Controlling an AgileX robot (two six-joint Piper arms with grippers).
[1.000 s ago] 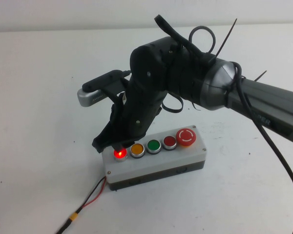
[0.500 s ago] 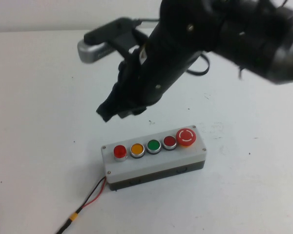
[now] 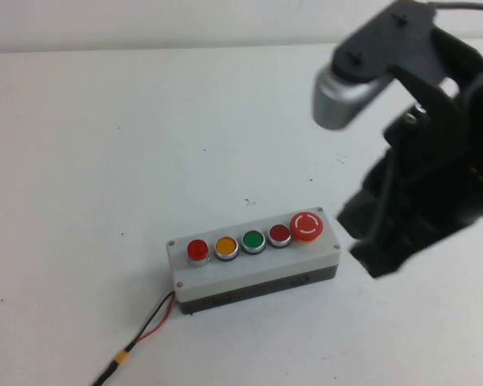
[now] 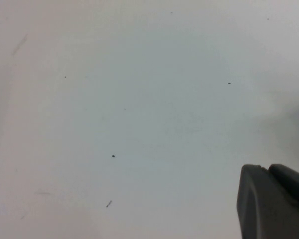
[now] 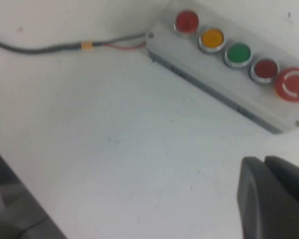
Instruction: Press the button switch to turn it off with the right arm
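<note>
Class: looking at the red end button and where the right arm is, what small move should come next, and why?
Probably none toward the box: the button switch shows no glow, and the right gripper hangs clear beside the grey box. I would ease it further away to park. The left gripper sits over bare table.

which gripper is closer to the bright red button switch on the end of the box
Right. The right gripper hangs off the box's far end, beyond the big mushroom button, away from the button switch. The left gripper faces only bare table, with no box in sight.
</note>
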